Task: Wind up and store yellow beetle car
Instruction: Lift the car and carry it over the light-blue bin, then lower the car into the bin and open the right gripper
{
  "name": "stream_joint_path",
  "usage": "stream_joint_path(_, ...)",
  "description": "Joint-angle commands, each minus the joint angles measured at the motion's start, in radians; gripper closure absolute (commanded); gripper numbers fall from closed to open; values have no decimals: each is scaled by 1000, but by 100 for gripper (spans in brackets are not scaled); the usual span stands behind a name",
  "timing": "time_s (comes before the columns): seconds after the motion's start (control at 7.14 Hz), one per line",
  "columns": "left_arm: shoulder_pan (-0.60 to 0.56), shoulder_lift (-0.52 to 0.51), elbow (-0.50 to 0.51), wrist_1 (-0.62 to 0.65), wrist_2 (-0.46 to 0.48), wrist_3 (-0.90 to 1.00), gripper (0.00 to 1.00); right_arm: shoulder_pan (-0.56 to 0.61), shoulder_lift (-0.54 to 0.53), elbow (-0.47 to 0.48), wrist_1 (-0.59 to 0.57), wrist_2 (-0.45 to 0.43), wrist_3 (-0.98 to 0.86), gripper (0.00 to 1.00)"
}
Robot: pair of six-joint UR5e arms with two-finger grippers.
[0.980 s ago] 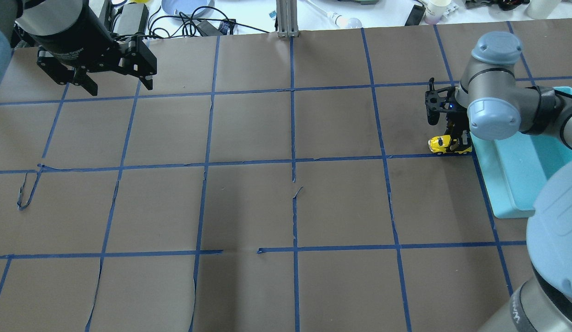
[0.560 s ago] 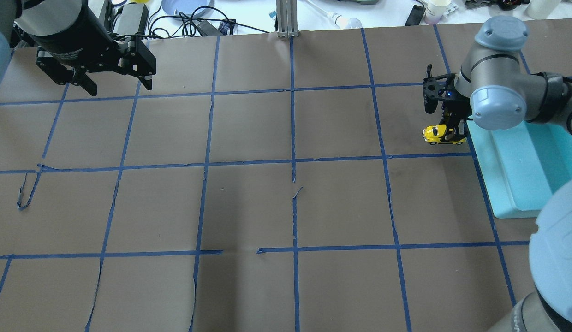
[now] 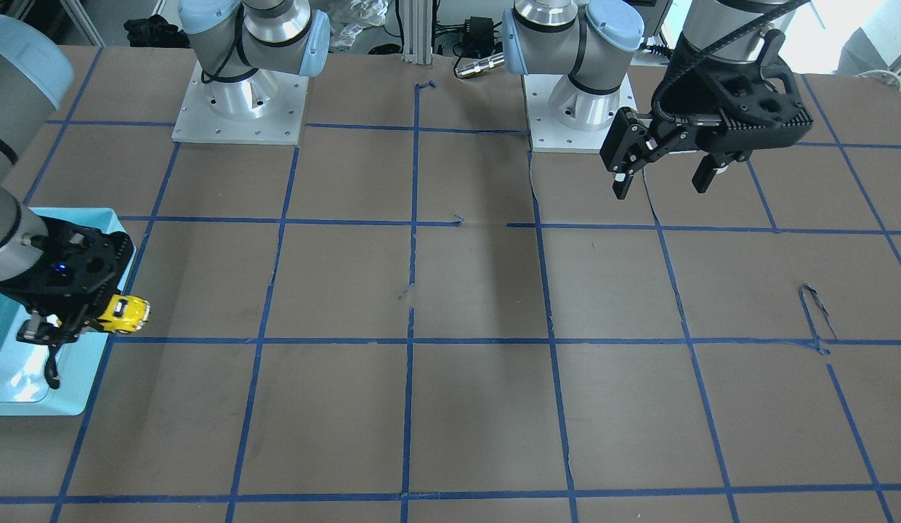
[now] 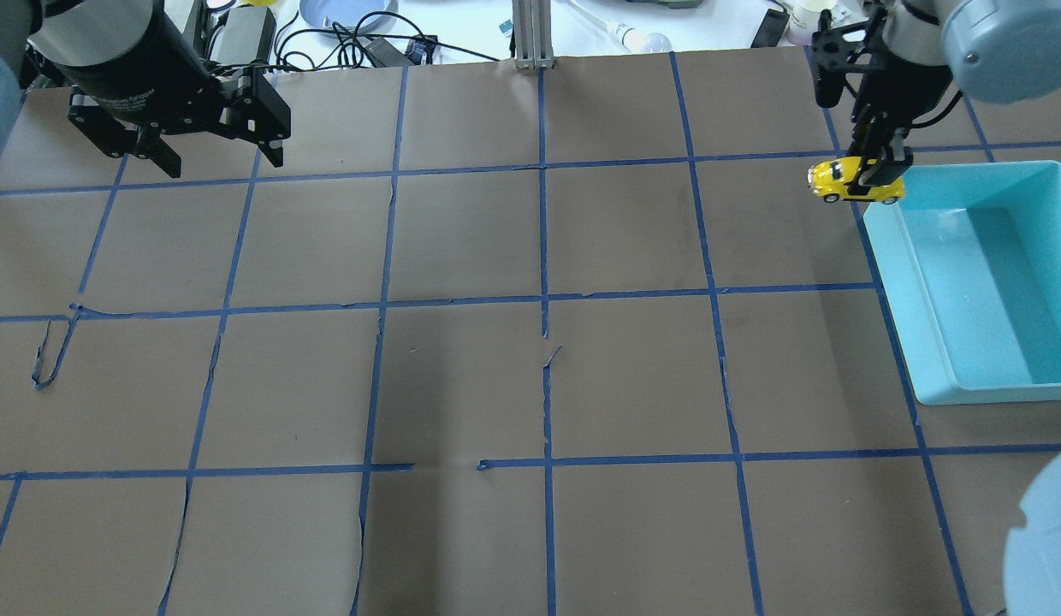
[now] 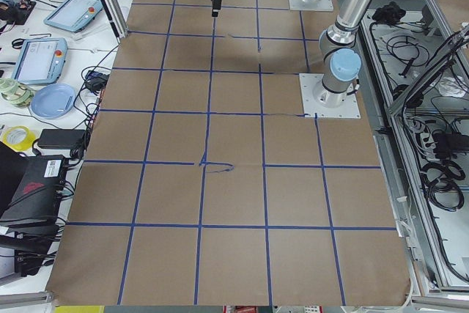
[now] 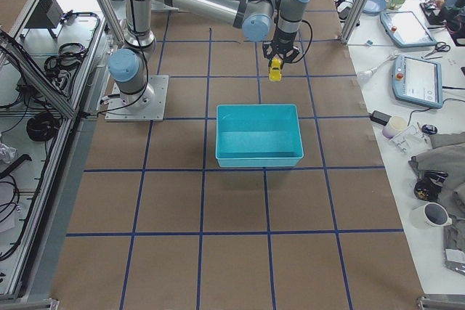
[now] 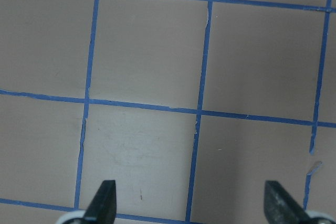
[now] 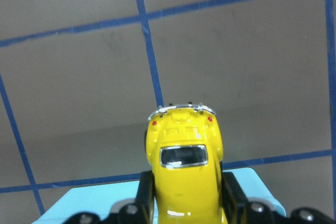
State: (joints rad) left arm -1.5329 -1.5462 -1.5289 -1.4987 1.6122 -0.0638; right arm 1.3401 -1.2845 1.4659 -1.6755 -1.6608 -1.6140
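Observation:
The yellow beetle car is held in the air by my right gripper, which is shut on it, just outside the far left corner of the teal bin. The car also shows in the front view, the right side view and the right wrist view, where it sits between the fingers above the bin's edge. My left gripper is open and empty, high over the far left of the table; its fingertips show wide apart in the left wrist view.
The table is brown paper with a blue tape grid. The teal bin holds nothing that I can see. Cables, a blue plate and cups lie beyond the far edge.
My right gripper has lifted the car off the table and carried it toward the far edge, along the bin's left side. The left arm has not moved.

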Motion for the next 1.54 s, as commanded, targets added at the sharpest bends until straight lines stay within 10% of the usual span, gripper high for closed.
stream_joint_path(0.0,-1,0,0,0,0,-1,0,-169,1,-13,34,-42,-144,100)
stream_joint_path(0.84,-3,0,1,0,-2,-1,0,-289,118,263,-325,-103,-337,100)
stream_joint_path(1.12,-4,0,0,0,-2,-1,0,-289,119,261,-325,-102,-336,1)
stream_joint_path(1.4,-4,0,0,0,0,-1,0,-289,94,232,-337,-96,-319,0)
